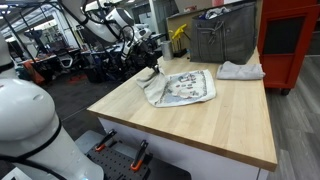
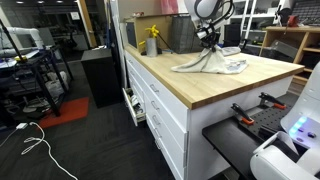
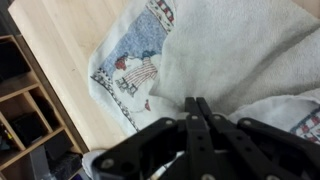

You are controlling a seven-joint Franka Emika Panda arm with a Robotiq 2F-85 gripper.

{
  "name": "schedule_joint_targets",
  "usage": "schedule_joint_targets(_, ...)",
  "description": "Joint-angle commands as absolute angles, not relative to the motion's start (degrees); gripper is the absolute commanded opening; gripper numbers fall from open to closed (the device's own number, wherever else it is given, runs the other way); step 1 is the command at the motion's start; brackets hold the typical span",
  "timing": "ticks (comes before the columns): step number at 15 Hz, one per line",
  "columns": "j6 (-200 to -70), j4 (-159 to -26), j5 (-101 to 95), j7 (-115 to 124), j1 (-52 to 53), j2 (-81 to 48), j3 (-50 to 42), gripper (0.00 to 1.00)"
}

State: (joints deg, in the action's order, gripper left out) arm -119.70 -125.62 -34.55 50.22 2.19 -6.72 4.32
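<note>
A white cloth printed with blue and red pictures lies on the wooden worktop. In both exterior views my gripper is over one corner of the cloth, and that corner rises in a peak to the fingertips. In the wrist view the gripper has its two black fingers pressed together, tips down in the folds of the cloth. The printed border shows to the left of the fingers. The pinched part itself is hidden under the fingers.
A second, folded grey cloth lies at the worktop's far corner. Behind stand a grey bin, yellow tool handles and a red cabinet. White drawers front the bench. Open shelves lie beyond the edge.
</note>
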Motion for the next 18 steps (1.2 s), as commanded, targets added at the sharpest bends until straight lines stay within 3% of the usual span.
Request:
schedule_joint_targets(1,-116.9,-124.5,-32.2,53.2,2.6,-7.9,1.8,0.01)
schedule_joint_targets(18,-105.5,-118.9,-27.3,73.7,-0.5,-10.6,-6.0,0.01)
